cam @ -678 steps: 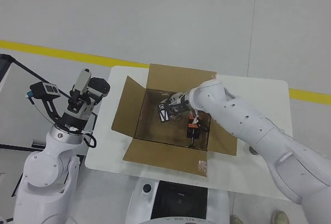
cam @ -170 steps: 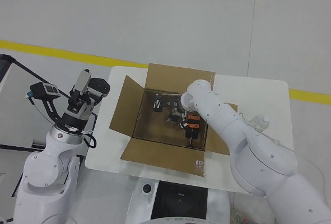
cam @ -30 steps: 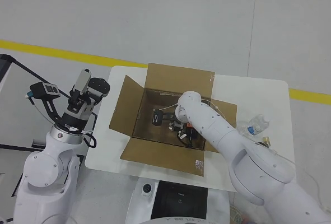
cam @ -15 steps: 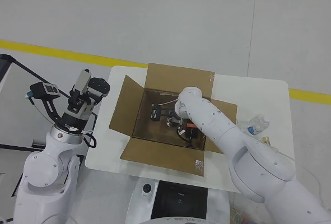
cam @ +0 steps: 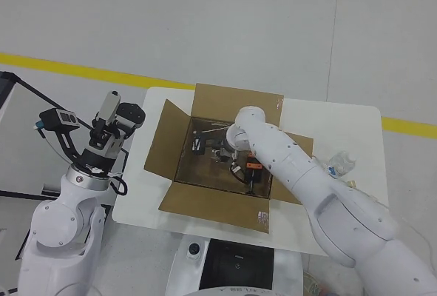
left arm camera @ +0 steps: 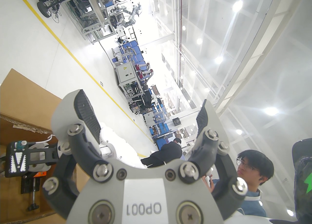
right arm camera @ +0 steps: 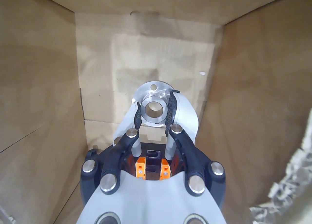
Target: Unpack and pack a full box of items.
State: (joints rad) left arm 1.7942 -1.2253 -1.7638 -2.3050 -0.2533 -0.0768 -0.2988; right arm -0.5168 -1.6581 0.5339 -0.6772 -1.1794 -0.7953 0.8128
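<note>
- Your right end effector (right arm camera: pixel 154 112) is working down inside the open cardboard box (cam: pixel 236 100). Its fingers (right arm camera: pixel 171 108) are clamping on the hub of a round metal flange (right arm camera: pixel 153 89), one ribbed pad on each side.
- The metal flange is sitting inside the box, over the bare cardboard floor. You cannot tell whether it is touching the cardboard beneath it.
- In the top view, the right end effector (cam: pixel 198 143) is lying over the left half of the box, and the right arm is crossing in from the right-hand rim.
- An orange-and-black clamp tool (cam: pixel 252 167) is lying on the box floor, just beside the arm's wrist.
- The cardboard box is standing on the white tabletop (cam: pixel 336 126) with its flaps folding outward.
- A clear bottle (cam: pixel 341 161) is lying on the tabletop near the right flap, partly hidden behind the arm.
- Your left end effector (left arm camera: pixel 146 117) is hovering beyond the left edge of the tabletop, well apart from the box. It is pointing upward with its fingers (left arm camera: pixel 86 110) spreading wide and gripping nothing.
</note>
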